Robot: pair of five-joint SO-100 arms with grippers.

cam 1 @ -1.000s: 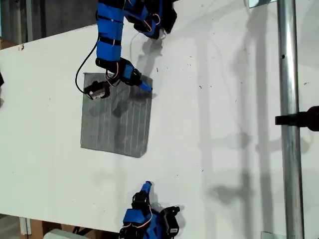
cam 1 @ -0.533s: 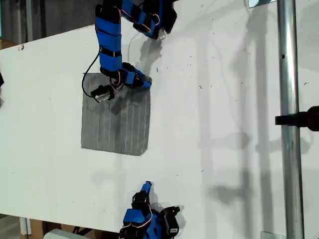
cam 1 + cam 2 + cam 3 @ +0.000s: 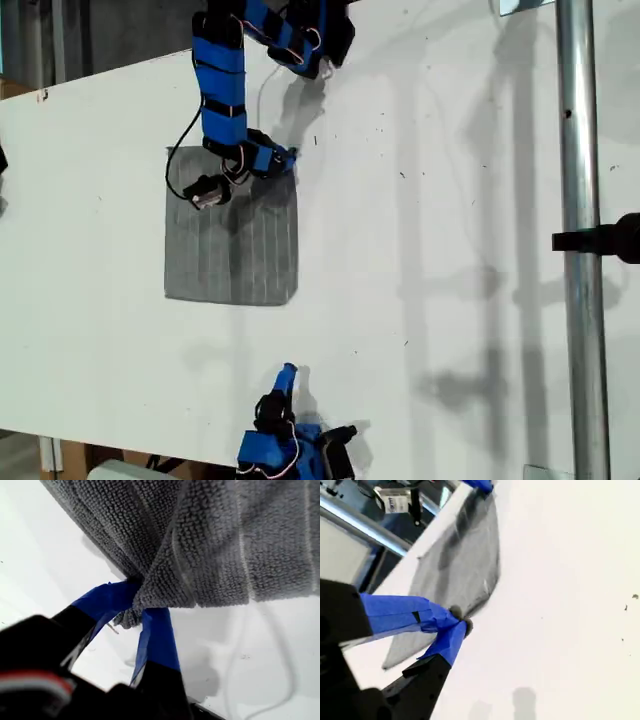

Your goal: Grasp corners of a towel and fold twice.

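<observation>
My first gripper [image 3: 142, 611] has its blue-taped fingers [image 3: 157, 635] pinched shut on a corner of the towel [image 3: 232, 240], the grey pile bunched between them and lifted a little off the white counter [image 3: 450, 200]; that hold makes sense as the start of a fold, since a raised corner can be carried across the cloth while the rest lies flat and anchors it; in the exterior view this gripper [image 3: 283, 160] sits at the towel's upper corner nearest the view's right, with the arm reaching down from the top edge; my second gripper [image 3: 460, 625] has its fingers [image 3: 447, 642] brought together with nothing between them, and it waits near the bottom of the exterior view [image 3: 284, 378], apart from the cloth, probably parked until a second corner is wanted; the towel [image 3: 455, 575] lies toward the exterior view's left, spread nearly flat, slightly taller than wide there, its long axis and pale stripes running up and down the view, the held edge faintly puckered.
</observation>
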